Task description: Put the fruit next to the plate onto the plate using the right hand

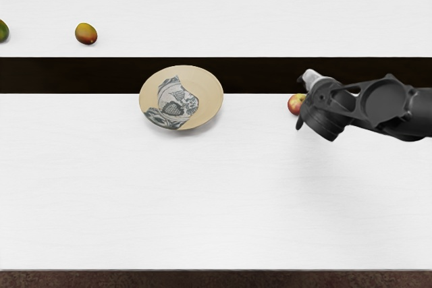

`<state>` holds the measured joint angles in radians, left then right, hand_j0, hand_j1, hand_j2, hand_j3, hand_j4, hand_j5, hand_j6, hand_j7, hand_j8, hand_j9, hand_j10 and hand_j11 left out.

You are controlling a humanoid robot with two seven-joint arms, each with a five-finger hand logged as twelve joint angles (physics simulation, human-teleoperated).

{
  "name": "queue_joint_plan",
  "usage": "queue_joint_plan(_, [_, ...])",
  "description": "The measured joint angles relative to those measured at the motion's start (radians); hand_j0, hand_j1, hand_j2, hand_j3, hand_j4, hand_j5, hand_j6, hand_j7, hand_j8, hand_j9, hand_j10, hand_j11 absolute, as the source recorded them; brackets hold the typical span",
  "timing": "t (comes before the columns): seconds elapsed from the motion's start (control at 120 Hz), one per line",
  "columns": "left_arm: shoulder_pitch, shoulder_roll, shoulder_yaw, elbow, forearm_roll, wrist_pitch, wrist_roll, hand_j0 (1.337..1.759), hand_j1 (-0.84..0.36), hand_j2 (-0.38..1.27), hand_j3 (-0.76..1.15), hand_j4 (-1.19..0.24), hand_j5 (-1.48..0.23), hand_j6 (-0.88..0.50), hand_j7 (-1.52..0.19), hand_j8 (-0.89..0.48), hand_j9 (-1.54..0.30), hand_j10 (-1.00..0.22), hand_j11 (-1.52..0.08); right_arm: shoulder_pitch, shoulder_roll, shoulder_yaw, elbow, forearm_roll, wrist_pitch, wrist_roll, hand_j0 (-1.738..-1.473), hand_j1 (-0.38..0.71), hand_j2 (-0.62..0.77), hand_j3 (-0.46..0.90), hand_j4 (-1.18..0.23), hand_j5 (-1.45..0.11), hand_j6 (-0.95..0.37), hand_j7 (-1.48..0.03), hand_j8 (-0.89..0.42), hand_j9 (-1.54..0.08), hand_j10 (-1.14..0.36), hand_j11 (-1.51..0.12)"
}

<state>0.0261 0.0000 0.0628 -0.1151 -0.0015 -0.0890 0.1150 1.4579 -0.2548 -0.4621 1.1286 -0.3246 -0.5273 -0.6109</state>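
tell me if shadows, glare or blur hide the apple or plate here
Head view: flat, even light, no glare; a faint soft shadow under the plate along its lower rim; edges slightly soft overall; the apple is partly covered by the right hand, not by shadow.

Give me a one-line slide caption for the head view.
Right hand beside the red apple, which lies right of the patterned plate; a mango sits on the far table.

We see a tan plate (206, 87) with grey-black print, a red-yellow apple (294, 104), a black right hand (325, 110), a white table (216, 200).
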Motion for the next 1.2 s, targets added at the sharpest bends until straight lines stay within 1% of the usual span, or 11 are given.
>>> queue_joint_plan(0.208, [0.000, 0.000, 0.000, 0.000, 0.000, 0.000, 0.000, 1.658, 0.34, 0.00, 0.00, -0.01, -0.01, -0.01, -0.01, -0.01, -0.01, -0.01, -0.01, -0.015, 0.031, -0.008, -0.090, -0.004, -0.004, 0.000, -1.658, -0.10, -0.04, 0.00, -0.21, -0.27, -0.21, -0.27, -0.21, -0.27, -0.21, -0.27])
queue_joint_plan(0.4, [0.000, 0.000, 0.000, 0.000, 0.000, 0.000, 0.000, 1.658, 0.34, 0.00, 0.00, -0.01, -0.01, -0.01, -0.01, -0.01, -0.01, -0.01, -0.01, -0.038, 0.075, -0.005, -0.138, -0.003, -0.003, 0.000, -1.658, -0.11, -0.04, 0.00, -0.20, -0.26, -0.20, -0.26, -0.20, -0.26, -0.20, -0.26])
queue_joint_plan(0.675, [0.000, 0.000, 0.000, 0.000, 0.000, 0.000, 0.000, 1.658, 0.34, 0.00, 0.00, -0.01, -0.02, -0.01, -0.02, -0.01, -0.02, -0.01, -0.02, -0.047, 0.119, -0.001, -0.162, -0.001, -0.001, 0.000, -1.658, -0.11, -0.04, 0.00, -0.20, -0.26, -0.20, -0.26, -0.20, -0.26, -0.20, -0.26])
queue_joint_plan(0.842, [0.000, 0.000, 0.000, 0.000, 0.000, 0.000, 0.000, 1.658, 0.34, 0.00, 0.00, -0.01, -0.01, -0.01, -0.01, -0.01, -0.01, -0.01, -0.01, -0.058, 0.126, -0.002, -0.187, -0.003, -0.002, 0.000, -1.658, -0.04, -0.05, 0.00, -0.26, -0.33, -0.26, -0.33, -0.26, -0.33, -0.26, -0.33])
queue_joint_plan(0.892, [0.000, 0.000, 0.000, 0.000, 0.000, 0.000, 0.000, 1.658, 0.34, 0.00, 0.00, -0.01, -0.01, -0.01, -0.01, -0.01, -0.01, -0.01, -0.01, -0.066, 0.127, -0.002, -0.200, -0.003, -0.002, 0.000, -1.658, 0.03, -0.06, 0.00, -0.31, -0.41, -0.31, -0.41, -0.31, -0.41, -0.31, -0.41])
queue_joint_plan(0.942, [0.000, 0.000, 0.000, 0.000, 0.000, 0.000, 0.000, 1.658, 0.34, 0.00, 0.00, -0.01, -0.02, -0.01, -0.02, -0.01, -0.02, -0.01, -0.02, -0.081, 0.132, 0.008, -0.222, 0.000, -0.001, 0.000, -1.657, 0.14, -0.08, 0.00, -0.43, -0.57, -0.43, -0.56, -0.43, -0.57, -0.43, -0.56])
queue_joint_plan(0.967, [0.000, 0.000, 0.000, 0.000, 0.000, 0.000, 0.000, 1.658, 0.34, 0.00, 0.00, -0.01, -0.02, -0.01, -0.02, -0.01, -0.02, -0.01, -0.02, -0.090, 0.136, 0.021, -0.233, -0.001, -0.002, -0.001, -1.657, 0.20, -0.09, 0.00, -0.48, -0.62, -0.48, -0.63, -0.34, -0.69, -0.46, -0.63])
queue_joint_plan(1.008, [0.000, 0.000, 0.000, 0.000, 0.000, 0.000, 0.000, 1.658, 0.34, 0.00, 0.00, -0.01, -0.02, -0.01, -0.02, -0.01, -0.02, -0.01, -0.02, -0.101, 0.141, 0.038, -0.249, -0.003, -0.003, -0.003, -1.655, 0.25, -0.07, 0.00, -0.56, -0.71, -0.42, -0.72, -0.26, -0.85, -0.34, -0.85])
queue_joint_plan(1.075, [0.000, 0.000, 0.000, 0.000, 0.000, 0.000, 0.000, 1.658, 0.34, 0.00, 0.00, -0.01, -0.02, -0.01, -0.01, -0.01, -0.01, -0.01, -0.01, -0.113, 0.146, 0.055, -0.266, -0.005, -0.003, -0.004, -1.650, 0.31, -0.03, 0.00, -0.65, -0.82, -0.34, -0.84, -0.18, -0.99, -0.27, -1.00])
queue_joint_plan(1.125, [0.000, 0.000, 0.000, 0.000, 0.000, 0.000, 0.000, 1.658, 0.34, 0.00, 0.00, -0.01, -0.01, -0.01, -0.01, -0.01, -0.01, -0.01, -0.01, -0.119, 0.147, 0.078, -0.295, 0.001, -0.006, -0.003, -1.649, 0.32, 0.05, 0.00, -0.69, -0.90, -0.32, -0.90, -0.26, -1.01, -0.36, -1.01])
queue_joint_plan(1.2, [0.000, 0.000, 0.000, 0.000, 0.000, 0.000, 0.000, 1.658, 0.34, 0.00, 0.00, -0.01, -0.01, -0.01, -0.01, -0.01, -0.01, -0.01, -0.01, -0.132, 0.142, 0.171, -0.386, 0.007, -0.009, -0.002, -1.648, 0.31, 0.12, 0.00, -0.74, -0.98, -0.33, -0.97, -0.30, -1.07, -0.51, -1.07])
